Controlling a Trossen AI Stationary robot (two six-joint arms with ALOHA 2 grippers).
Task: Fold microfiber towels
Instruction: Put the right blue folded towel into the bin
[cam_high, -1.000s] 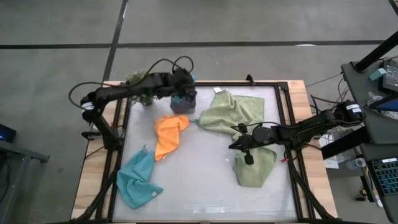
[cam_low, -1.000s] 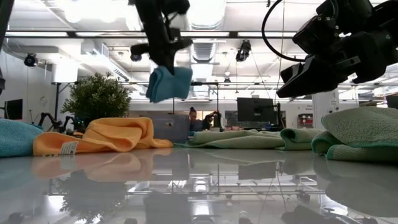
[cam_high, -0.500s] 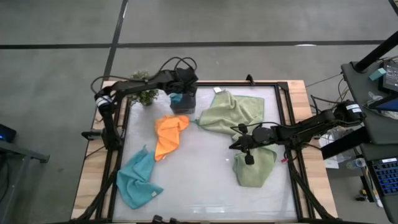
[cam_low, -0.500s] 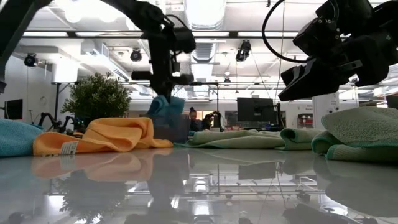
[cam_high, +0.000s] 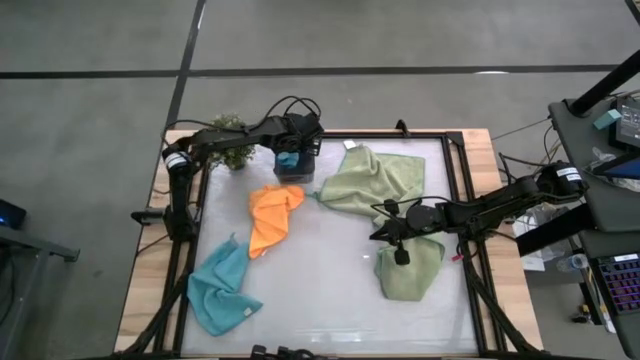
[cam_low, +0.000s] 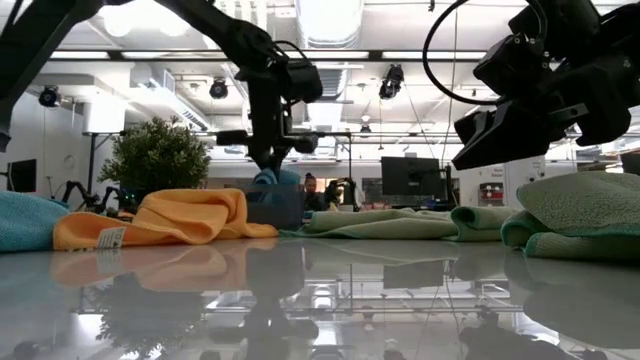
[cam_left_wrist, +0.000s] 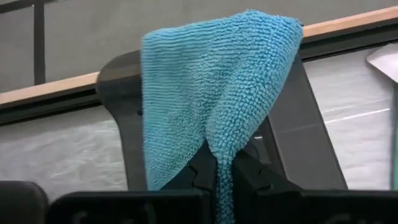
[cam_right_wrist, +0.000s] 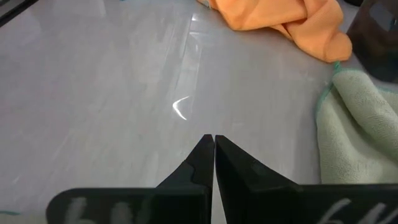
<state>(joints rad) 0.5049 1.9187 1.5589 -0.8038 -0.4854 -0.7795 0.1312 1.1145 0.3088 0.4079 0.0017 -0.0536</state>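
High view: left end effector (cam_high: 290, 158) pinching blue towel (cam_high: 288, 159) over box (cam_high: 296, 168).

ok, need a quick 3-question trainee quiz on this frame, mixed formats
1. True or false: the left gripper has its jaws shut on a folded light blue microfiber towel.
2. Multiple choice: that blue towel sits over which thing? A) the small dark grey box B) the crumpled orange microfiber towel C) the little green potted plant
3. Fill in: the right gripper, jaws shut and empty, hovers over the table between two sage ____ towels.

Key:
1. True.
2. A.
3. green: the spread towel and the folded one.
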